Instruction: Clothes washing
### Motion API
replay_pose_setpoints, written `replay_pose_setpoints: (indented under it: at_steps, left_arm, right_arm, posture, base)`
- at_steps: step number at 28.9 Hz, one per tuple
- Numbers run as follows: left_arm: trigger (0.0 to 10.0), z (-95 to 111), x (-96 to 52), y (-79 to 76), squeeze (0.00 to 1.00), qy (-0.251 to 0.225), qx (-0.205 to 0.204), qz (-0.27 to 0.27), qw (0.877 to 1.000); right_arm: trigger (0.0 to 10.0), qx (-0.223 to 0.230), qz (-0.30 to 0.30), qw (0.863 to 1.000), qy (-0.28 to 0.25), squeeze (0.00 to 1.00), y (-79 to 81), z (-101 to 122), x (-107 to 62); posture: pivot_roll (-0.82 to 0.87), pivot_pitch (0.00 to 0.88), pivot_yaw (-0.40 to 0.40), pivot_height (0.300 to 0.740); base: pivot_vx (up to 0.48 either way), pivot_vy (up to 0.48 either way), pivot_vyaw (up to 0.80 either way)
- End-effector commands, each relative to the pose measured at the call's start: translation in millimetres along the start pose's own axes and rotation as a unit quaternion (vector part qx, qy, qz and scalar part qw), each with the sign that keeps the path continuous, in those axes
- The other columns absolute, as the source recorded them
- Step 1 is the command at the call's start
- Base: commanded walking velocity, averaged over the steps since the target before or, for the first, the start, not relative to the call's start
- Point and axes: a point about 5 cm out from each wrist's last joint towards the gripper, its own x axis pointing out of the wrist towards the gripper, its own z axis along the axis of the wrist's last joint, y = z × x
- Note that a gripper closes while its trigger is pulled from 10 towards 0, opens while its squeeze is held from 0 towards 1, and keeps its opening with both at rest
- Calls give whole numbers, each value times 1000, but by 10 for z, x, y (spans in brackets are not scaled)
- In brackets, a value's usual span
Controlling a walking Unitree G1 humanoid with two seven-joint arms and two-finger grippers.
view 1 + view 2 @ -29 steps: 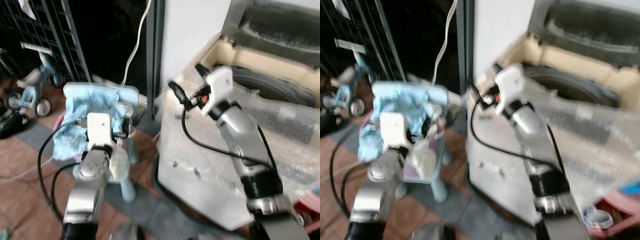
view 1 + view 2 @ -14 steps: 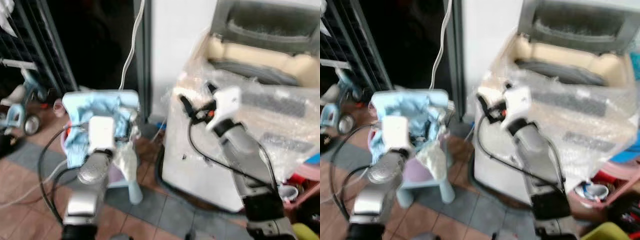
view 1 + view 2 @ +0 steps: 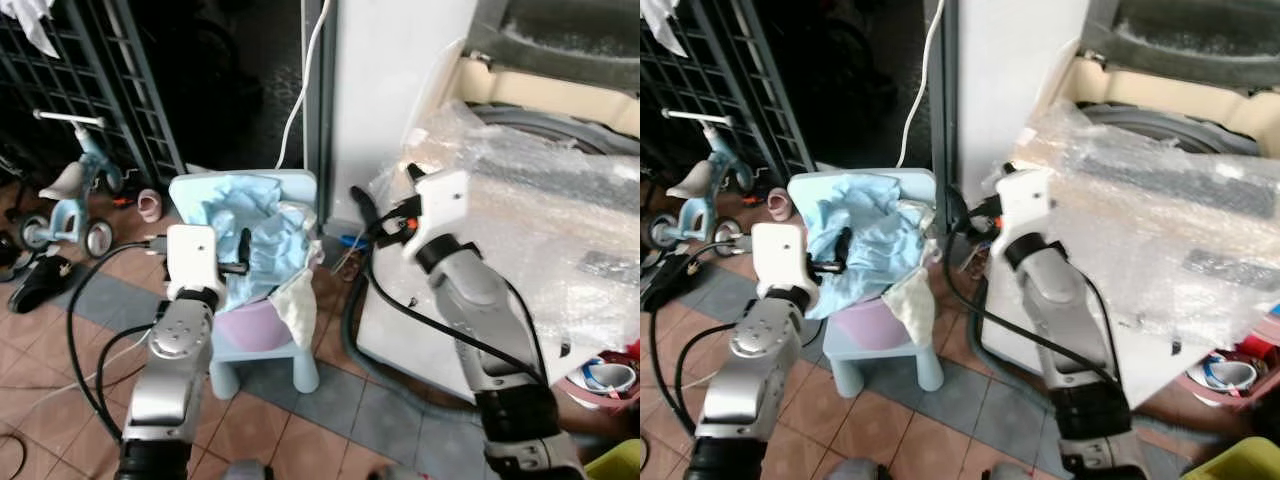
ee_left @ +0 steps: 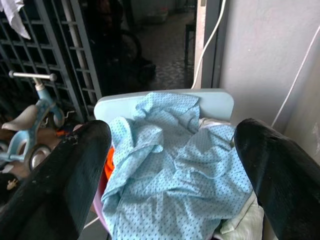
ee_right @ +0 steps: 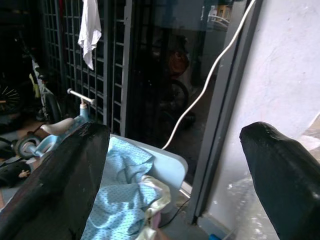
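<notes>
A light blue dotted garment [image 3: 250,235] and a cream cloth [image 3: 298,300] are heaped in a pink basin [image 3: 250,325] on a small blue plastic chair [image 3: 265,355]. My left gripper [image 4: 172,130] is open, just in front of the heap, with the garment [image 4: 170,170] between and beyond its fingers, not held. The washing machine [image 3: 560,240], wrapped in bubble wrap, stands to the right with its lid [image 3: 560,40] raised and its tub [image 3: 545,115] exposed. My right gripper [image 3: 385,185] is open and empty in the air by the machine's front left corner.
A child's tricycle [image 3: 70,190] and a black shoe [image 3: 35,285] stand left of the chair before a dark metal grille [image 3: 110,80]. A white cable [image 3: 305,70] hangs down the wall behind. A pink basket [image 3: 612,375] sits low at the right. Tiled floor lies in front.
The whole picture has shifted and sharpened as the camera moved. Both arms keep roughly the same pose, the left before the chair's clothes, the right by the washer's corner.
</notes>
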Motion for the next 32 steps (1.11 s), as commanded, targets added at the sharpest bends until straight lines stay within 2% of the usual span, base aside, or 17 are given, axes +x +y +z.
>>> replay_pose_setpoints:
  at_steps: [1,5,12,26,32]
  left_arm:
    - [10000,42,-7,-31,0,-8,-3,-5,1000]
    - [10000,28,-8,-25,0,-5,-3,-1,1000]
    - [10000,17,-12,-18,0,-4,-3,1,1000]
    - [10000,1,-26,-60,0,0,-8,-2,1000]
    - [10000,-11,-35,-36,0,10,-9,3,1000]
  right_arm:
    - [10000,8,-5,1000,26,0,26,-74,-31]
    - [10000,40,7,996,77,0,71,-195,-84]
    - [10000,30,38,998,46,0,151,-145,-189]
    - [10000,35,55,996,58,0,156,-186,-203]
    - [10000,31,67,993,94,0,217,-359,-258]
  posture:
    - [-44,0,30,740]
    - [-43,0,25,740]
    - [-51,0,26,740]
    - [-52,0,21,740]
    - [-30,0,22,740]
  base:
    - [296,0,0]
    - [293,0,0]
    - [340,0,102]
    - [410,0,688]
    - [153,398,79]
